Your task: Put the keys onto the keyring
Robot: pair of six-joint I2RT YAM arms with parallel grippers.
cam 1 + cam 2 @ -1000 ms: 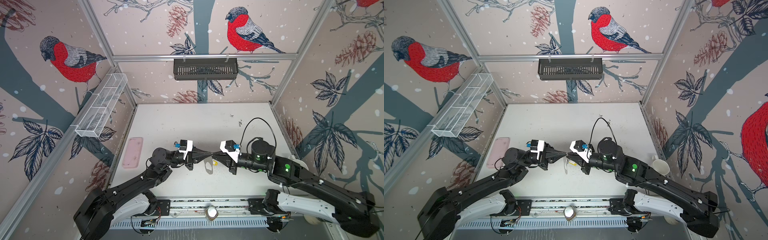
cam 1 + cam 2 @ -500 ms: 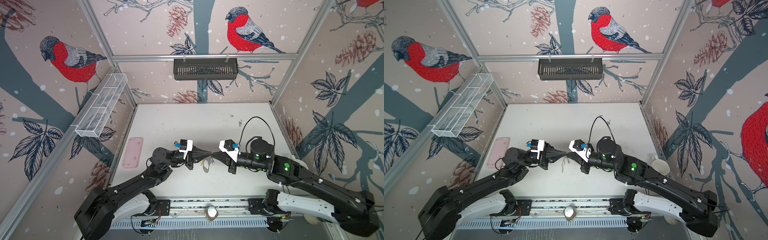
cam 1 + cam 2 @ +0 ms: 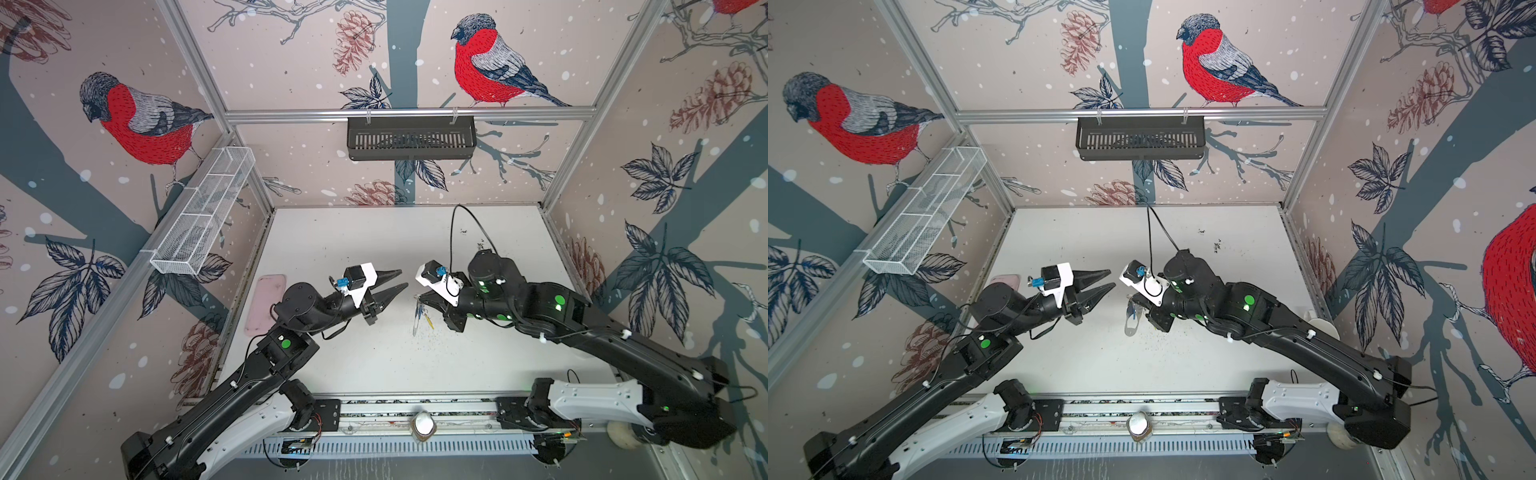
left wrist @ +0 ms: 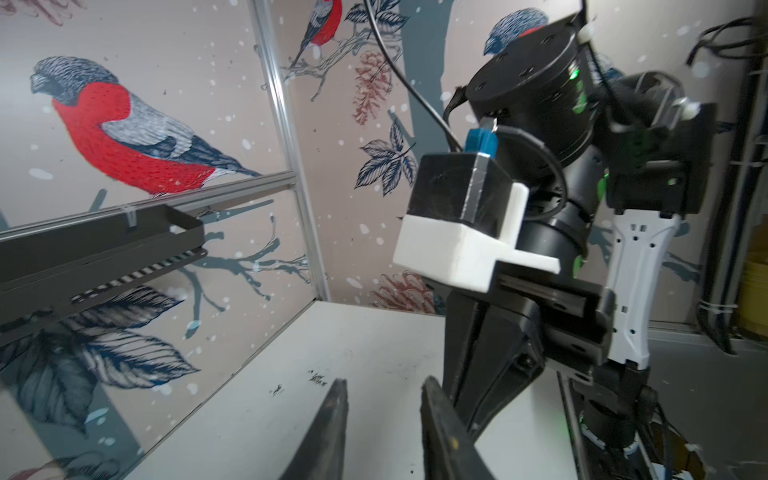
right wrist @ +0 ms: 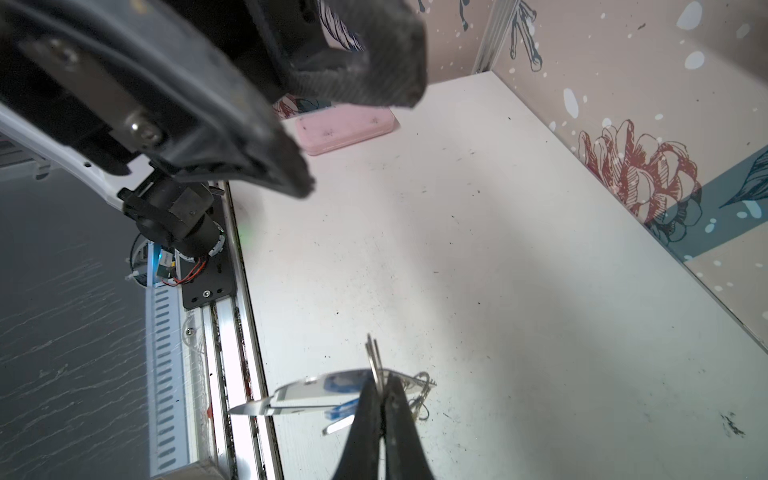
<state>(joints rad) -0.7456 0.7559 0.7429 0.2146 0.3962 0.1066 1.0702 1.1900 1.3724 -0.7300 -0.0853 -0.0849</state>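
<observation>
The keyring (image 5: 309, 391), a shiny flat oval plate, hangs edge-on above the white table (image 3: 374, 357). My right gripper (image 5: 380, 388) is shut on the metal ring at the plate's rim. In both top views the keyring (image 3: 417, 318) (image 3: 1131, 321) dangles under the right gripper (image 3: 419, 296) (image 3: 1132, 297). A key with a blue tag (image 5: 340, 411) hangs by the plate, and a yellow tag (image 3: 428, 322) shows beside it. My left gripper (image 3: 403, 279) (image 3: 1112, 278) (image 4: 384, 380) stands open and empty, a short way left of the keyring and not touching it.
A pink tray (image 3: 266, 303) (image 5: 345, 129) lies at the table's left edge. A black basket (image 3: 411, 137) hangs on the back wall and a wire basket (image 3: 203, 212) on the left wall. The right arm's cable (image 3: 453, 232) loops above the table.
My left gripper, which was shut at the keyring tip to tip with the right one, has opened and drawn back to the left. The right gripper still holds the keyring.
</observation>
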